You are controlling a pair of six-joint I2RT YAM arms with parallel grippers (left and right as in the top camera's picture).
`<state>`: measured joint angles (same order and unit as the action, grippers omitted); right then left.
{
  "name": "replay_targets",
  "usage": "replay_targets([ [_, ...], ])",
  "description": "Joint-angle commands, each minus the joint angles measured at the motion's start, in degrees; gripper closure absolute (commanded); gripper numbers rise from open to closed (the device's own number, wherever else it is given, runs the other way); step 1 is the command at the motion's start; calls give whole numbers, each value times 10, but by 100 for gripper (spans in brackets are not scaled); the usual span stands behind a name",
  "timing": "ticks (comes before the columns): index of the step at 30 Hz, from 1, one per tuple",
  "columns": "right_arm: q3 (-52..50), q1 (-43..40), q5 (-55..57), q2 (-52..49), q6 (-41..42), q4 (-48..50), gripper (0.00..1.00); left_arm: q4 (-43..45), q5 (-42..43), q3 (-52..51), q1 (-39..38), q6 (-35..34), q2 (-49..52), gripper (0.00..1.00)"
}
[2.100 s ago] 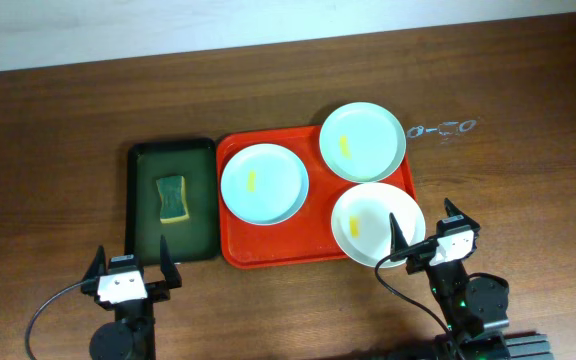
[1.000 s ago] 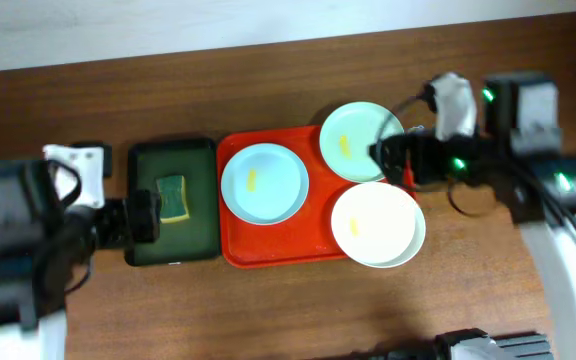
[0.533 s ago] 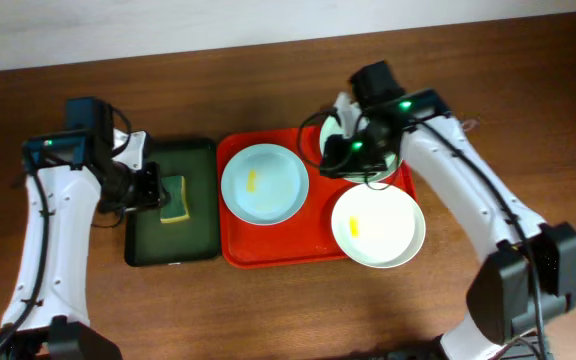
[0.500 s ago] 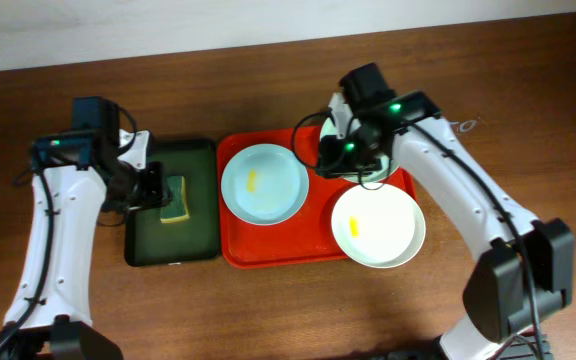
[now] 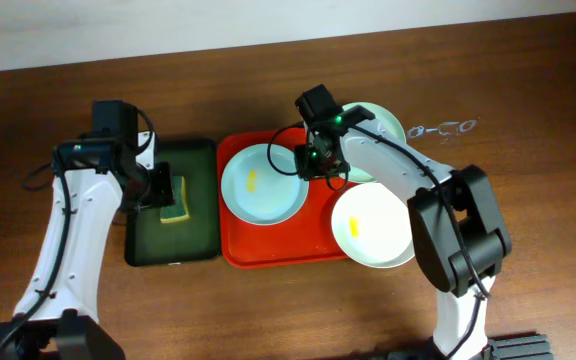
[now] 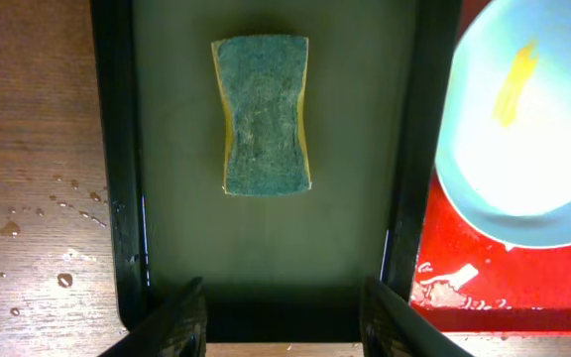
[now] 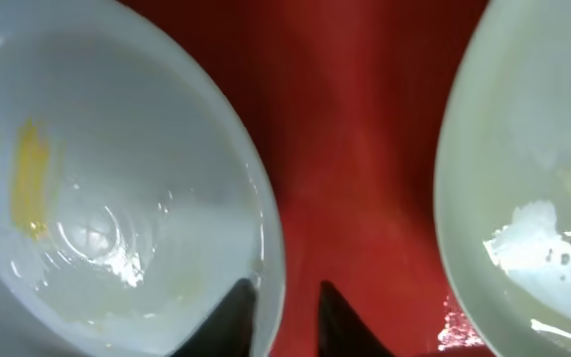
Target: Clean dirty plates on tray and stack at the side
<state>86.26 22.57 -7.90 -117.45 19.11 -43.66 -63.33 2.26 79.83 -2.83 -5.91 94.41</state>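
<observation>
Upper-right plate (image 5: 383, 122) half hidden under right arm, smear not visible overhead. Second plate at right edge of right wrist view cropped; cannot tell which one. Right pincer (image 7: 285, 315) seen only as two dark tips: narrow gap, straddling rim of left plate (image 5: 263, 183), one tip inside, one over bare red tray (image 5: 268, 252). Contact unclear, nothing clamped. Left pincer (image 6: 284, 319) about half open, empty, tips over near rim of green tray (image 6: 117, 198). Sponge (image 6: 263, 114) ahead, apart from both tips.

Versus half a second ago: right pincer shifted from upper-right plate to left plate's right edge; left pincer about where it was by the sponge. Plates, trays, sponge unmoved.

All three plates on red tray, none stacked, lower-right plate (image 5: 378, 228) overhanging its corner. Glossy, shallow, round, pale blue-white, wet sheen, yellow smear where visible. Smooth red plastic, rounded corners. Sponge waisted, green scouring face over yellow. Dark wood-grain desk (image 5: 68, 90), droplets beside green tray.
</observation>
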Motion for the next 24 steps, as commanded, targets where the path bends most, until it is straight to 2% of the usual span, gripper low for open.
replay_targets([
  [1, 2, 3, 7, -11, 13, 4, 83, 4, -8, -9, -1, -9, 5, 52],
  [9, -42, 3, 6, -11, 24, 41, 83, 4, -8, -10, -1, -9, 5, 50],
  [12, -61, 3, 5, -11, 27, 47, 88, 4, -8, -10, -1, -9, 5, 49],
  [14, -63, 3, -3, -11, 26, 47, 96, 4, -8, -10, -1, -9, 5, 49],
  [15, -63, 3, -10, -11, 26, 45, 96, 4, -8, -10, -1, -9, 5, 48],
  [21, -45, 2, -22, -9, 26, -52, 96, 4, -8, -10, -1, -9, 5, 48],
  [24, -45, 2, -27, -9, 26, -70, 96, 4, -8, -10, -1, -9, 5, 47],
])
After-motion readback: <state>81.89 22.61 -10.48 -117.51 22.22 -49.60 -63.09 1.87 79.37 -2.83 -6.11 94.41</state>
